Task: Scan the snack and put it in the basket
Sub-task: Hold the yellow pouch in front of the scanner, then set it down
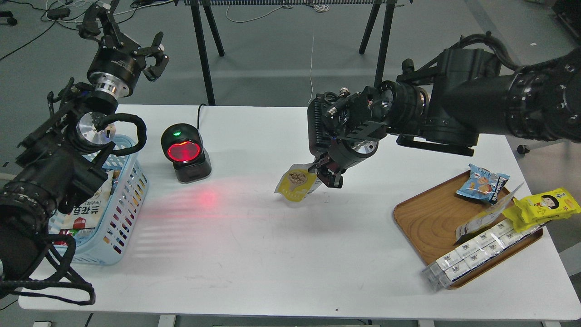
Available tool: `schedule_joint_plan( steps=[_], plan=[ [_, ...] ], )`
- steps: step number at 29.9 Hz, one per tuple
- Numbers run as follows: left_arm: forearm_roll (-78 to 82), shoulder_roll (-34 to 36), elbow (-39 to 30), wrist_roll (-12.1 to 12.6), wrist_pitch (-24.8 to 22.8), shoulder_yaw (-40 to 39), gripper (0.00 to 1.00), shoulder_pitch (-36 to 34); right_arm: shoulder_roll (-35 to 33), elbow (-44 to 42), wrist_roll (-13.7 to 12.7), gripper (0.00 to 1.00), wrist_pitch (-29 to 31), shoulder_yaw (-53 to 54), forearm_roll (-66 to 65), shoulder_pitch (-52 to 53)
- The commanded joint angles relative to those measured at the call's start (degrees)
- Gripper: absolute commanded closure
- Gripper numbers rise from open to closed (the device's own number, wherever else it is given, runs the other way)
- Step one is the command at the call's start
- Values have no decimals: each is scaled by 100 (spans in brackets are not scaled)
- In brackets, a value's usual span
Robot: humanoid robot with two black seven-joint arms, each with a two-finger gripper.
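Above the middle of the white worktop (254,254), the right gripper (323,176) holds the snack pouch (295,184) clear of the surface, pinched at its right edge. The pouch hangs tilted, its printed front with the round picture of nuts turned up toward the head view. The barcode scanner (186,152) stands well to the left of the pouch, its red window lit and a red glow cast on the worktop in front of it.

Step in hand, as judged: presenting the pouch to the scanner. To do this well:
- Carry the pouch left into the red beam region, in front of the lit window.
- Turn the wrist so that the barcode side faces the window; which side bears the code cannot be told here.
- Keep the pouch off the worktop, so it does not drag and twist out of the grip.
- Keep the grip at the edge, so the fingers do not cover the code.

The right gripper's fingers are pressed together on the pouch edge, with only the film between them. The left gripper (152,56) is raised beyond the back end of the light blue basket (129,200), fingers spread, holding nothing. The basket at the left edge already contains other packets.
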Motion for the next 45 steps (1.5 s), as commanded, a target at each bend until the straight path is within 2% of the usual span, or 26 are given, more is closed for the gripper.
schedule_joint_plan(
  steps=[1,31,45],
  plan=[
    [0,4,0,0,1,8,1,12,0,-37,0,100,0,65,0,-60],
    [-9,3,0,-18,1,-1,1,39,0,-2,0,99,0,294,0,-148],
    [-9,12,0,-18,-8,-1,1,39,0,-10,0,95,0,294,0,-139]
  ],
)
